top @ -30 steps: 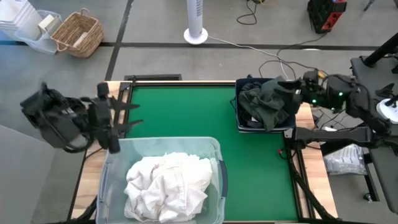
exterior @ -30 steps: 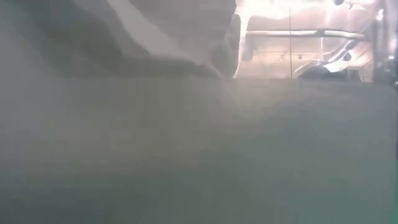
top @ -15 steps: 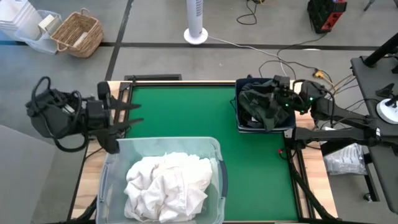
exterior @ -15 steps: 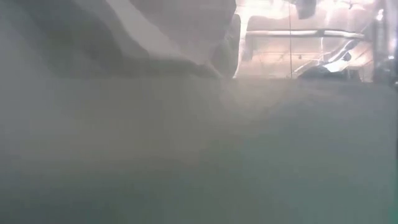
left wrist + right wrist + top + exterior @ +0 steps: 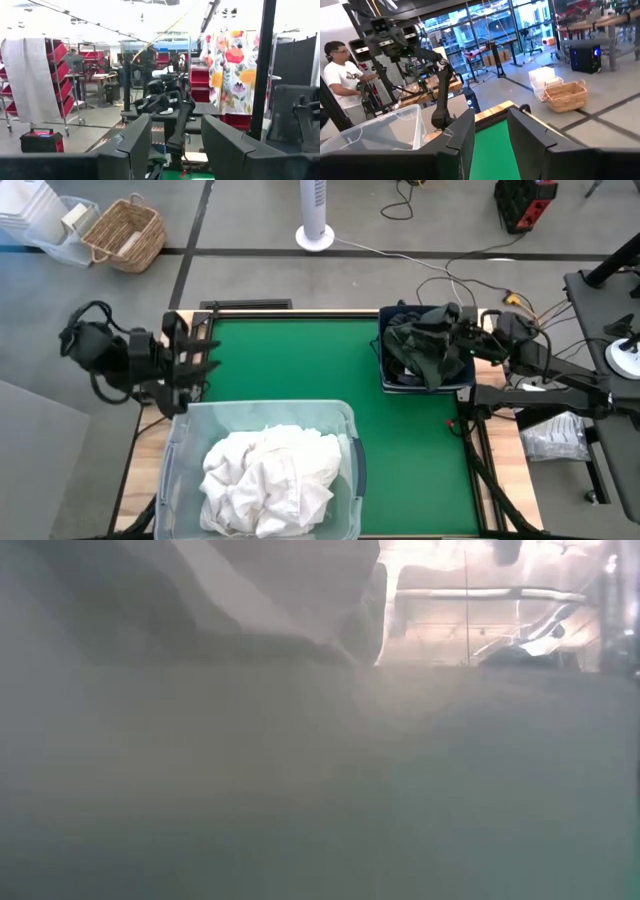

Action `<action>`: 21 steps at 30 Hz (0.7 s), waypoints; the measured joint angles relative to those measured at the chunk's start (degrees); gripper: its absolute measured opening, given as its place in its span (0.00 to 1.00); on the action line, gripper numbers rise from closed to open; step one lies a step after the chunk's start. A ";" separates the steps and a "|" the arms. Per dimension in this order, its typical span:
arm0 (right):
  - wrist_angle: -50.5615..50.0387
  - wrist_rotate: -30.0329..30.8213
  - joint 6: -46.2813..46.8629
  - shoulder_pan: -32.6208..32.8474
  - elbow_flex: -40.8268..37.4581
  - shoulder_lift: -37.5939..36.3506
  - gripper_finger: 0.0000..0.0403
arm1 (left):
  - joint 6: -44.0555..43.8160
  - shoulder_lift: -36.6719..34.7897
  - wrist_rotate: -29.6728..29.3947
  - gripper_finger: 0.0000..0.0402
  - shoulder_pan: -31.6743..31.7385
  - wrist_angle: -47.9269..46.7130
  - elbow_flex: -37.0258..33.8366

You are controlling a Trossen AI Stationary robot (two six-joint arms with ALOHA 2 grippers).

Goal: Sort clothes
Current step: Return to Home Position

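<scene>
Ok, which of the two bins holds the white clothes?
The clear plastic tub on the table's left: its pile is white clothes. The dark blue bin on the table's right holds dark clothes.

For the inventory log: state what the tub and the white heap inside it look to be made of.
Tub: probably clear, glossy plastic, since its walls are see-through. White heap: soft, matte fabric lying in crumpled folds. The fibre cannot be told.

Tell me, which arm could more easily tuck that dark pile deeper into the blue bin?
Probably the right. The right gripper is closing at the dark clothes heaped in the blue bin; the left gripper, part open, is across the table by the clear tub.
</scene>
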 joint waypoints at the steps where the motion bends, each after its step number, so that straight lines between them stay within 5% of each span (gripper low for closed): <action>1: -0.63 0.00 0.46 -0.02 -0.02 -0.18 0.27 | -0.63 -1.77 1.25 0.38 1.07 -0.37 -1.56; 11: -4.90 0.29 1.38 -0.02 -0.06 -0.49 0.20 | -9.90 -11.75 4.18 0.38 6.88 -3.84 -12.91; 16: -4.75 1.47 -1.57 -0.02 -0.06 -0.48 0.16 | -10.65 -11.46 -2.48 0.38 6.96 -4.17 -14.63; 21: -2.35 1.20 10.24 -0.02 -0.08 -0.46 0.14 | -17.74 -9.97 -2.59 0.38 6.92 -3.67 -15.43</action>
